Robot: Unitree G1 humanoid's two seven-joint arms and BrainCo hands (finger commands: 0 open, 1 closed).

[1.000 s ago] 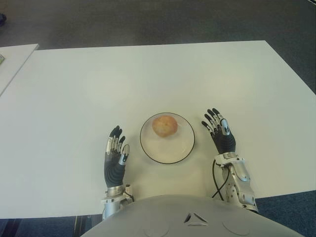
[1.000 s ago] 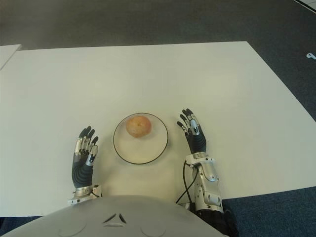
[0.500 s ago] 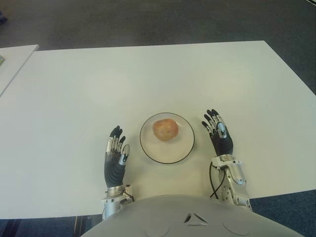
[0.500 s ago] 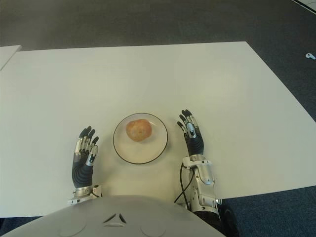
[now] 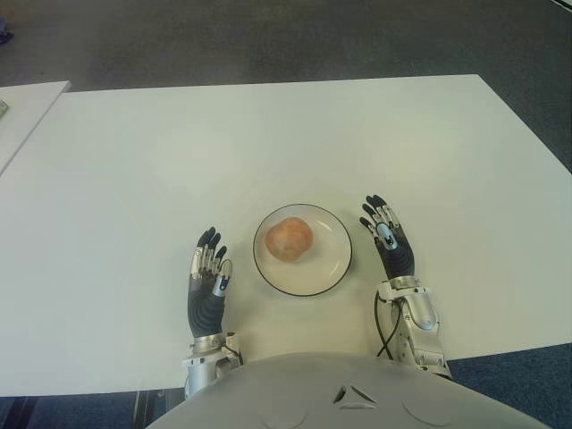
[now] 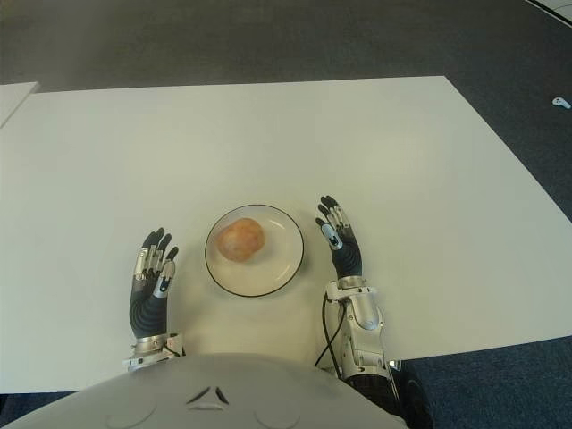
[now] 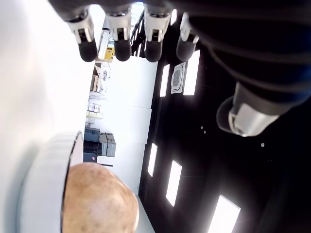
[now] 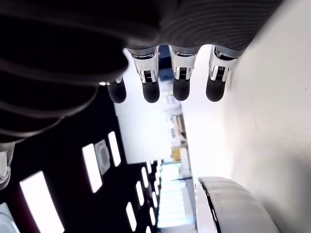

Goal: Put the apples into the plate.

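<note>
A single apple (image 5: 289,239) sits inside the white plate (image 5: 332,268), a little toward the far-left part of the dish from the robot's seat, and the plate itself stands on the white table (image 5: 268,134) close to the table's near edge. The plate has a thin dark rim, and the apple is pale orange-red and roundish. Neither hand has hold of the fruit — both flank the plate with bare table between. The right hand (image 5: 388,243) shows just beside the plate's right rim, its fingers (image 8: 181,80) stretched out straight and a little apart, holding nothing; its wrist view shows the plate's edge just past the fingertips. The left hand (image 5: 208,279) shows on the plate's left side, a bit nearer the robot than the plate's centre, fingers likewise extended and empty. From the left wrist view the apple fills the plate's near side, well clear of that hand's fingertips (image 7: 88,44). Neither palm touches the table.
</note>
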